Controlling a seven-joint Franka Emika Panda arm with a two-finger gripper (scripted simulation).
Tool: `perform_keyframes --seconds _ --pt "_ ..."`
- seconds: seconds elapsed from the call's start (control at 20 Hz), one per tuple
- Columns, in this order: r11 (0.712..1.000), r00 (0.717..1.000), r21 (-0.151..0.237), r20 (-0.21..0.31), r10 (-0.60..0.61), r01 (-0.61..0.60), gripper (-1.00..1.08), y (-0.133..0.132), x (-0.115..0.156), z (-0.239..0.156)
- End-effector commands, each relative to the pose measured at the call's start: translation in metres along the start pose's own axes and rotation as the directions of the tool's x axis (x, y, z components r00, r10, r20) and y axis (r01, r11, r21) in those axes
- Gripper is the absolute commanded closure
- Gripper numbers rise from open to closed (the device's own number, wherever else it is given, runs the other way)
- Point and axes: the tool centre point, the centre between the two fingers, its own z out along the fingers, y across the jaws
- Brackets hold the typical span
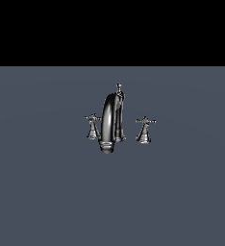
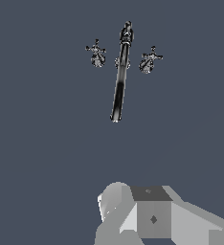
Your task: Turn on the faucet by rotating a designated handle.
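Note:
The chrome faucet (image 1: pixel 108 120) stands on the grey floor in the exterior view, its tall arched spout in the middle. One cross handle (image 1: pixel 92 126) is on the exterior view's left and a like one (image 1: pixel 144 129) on its right. A thin lift rod (image 1: pixel 119 89) rises behind the spout. In the wrist view the faucet (image 2: pixel 119 86) shows from above, with the two handles (image 2: pixel 96 53) (image 2: pixel 149 61) either side. Grey blocky parts of my gripper (image 2: pixel 152 215) show at that picture's edge, far from the faucet. I cannot tell whether it is open. The arm is out of the exterior view.
A flat grey floor (image 1: pixel 47 192) spreads around the faucet. A black band fills the upper part of the exterior view.

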Motion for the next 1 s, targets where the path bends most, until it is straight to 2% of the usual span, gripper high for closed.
perform_keyframes --seconds 0.0,0.05,0.1,0.15,0.2,0.25,0.35,0.4,0.45,0.5,0.55,0.6,0.65,0.7,0.75,0.8,0.85,0.9,0.95 --pt "1.000 1.000 0.020 0.011 0.005 -0.005 0.34 0.000 -0.001 0.004" --pt "0.999 0.998 -0.006 0.056 -0.037 0.037 0.23 0.000 0.001 0.024" --pt "0.999 0.995 -0.040 0.096 -0.029 0.033 0.20 -0.005 0.002 0.038" --pt "0.999 0.989 -0.001 0.141 -0.050 0.050 0.38 -0.017 -0.007 0.052" --pt "0.999 0.983 0.005 0.175 -0.054 0.054 0.58 -0.010 0.001 0.076" --pt "0.998 0.983 -0.007 0.171 -0.066 0.069 0.69 -0.017 0.007 0.090" --pt "0.998 0.977 0.057 0.209 -0.046 0.035 0.55 -0.016 0.015 0.121" --pt "0.996 0.975 0.089 0.219 -0.024 0.005 0.72 -0.014 0.022 0.131" --pt "0.996 0.971 0.072 0.228 -0.067 0.051 0.59 -0.035 0.027 0.143" --pt "0.996 0.971 0.080 0.237 0.019 -0.039 0.41 -0.022 0.035 0.155" --pt "0.999 0.976 0.044 0.218 -0.013 0.004 0.21 -0.046 0.043 0.160" --pt "0.997 0.964 0.043 0.260 0.053 -0.067 0.07 -0.035 0.041 0.183" --pt "0.999 0.967 0.043 0.254 -0.033 0.022 -0.11 -0.074 0.040 0.194" --pt "0.998 0.962 0.031 0.269 0.042 -0.052 -0.05 -0.040 0.049 0.209" --pt "0.998 0.973 0.064 0.230 -0.019 0.004 0.11 -0.074 0.065 0.205" --pt "0.996 0.970 0.073 0.239 0.041 -0.060 0.23 -0.056 0.076 0.217" --pt "0.995 0.975 0.039 0.204 0.086 -0.096 0.45 -0.050 0.095 0.217" --pt "0.987 0.974 0.052 0.179 0.141 -0.153 0.57 -0.040 0.114 0.217" --pt "0.998 0.982 0.026 0.182 0.052 -0.057 0.67 -0.049 0.114 0.234"
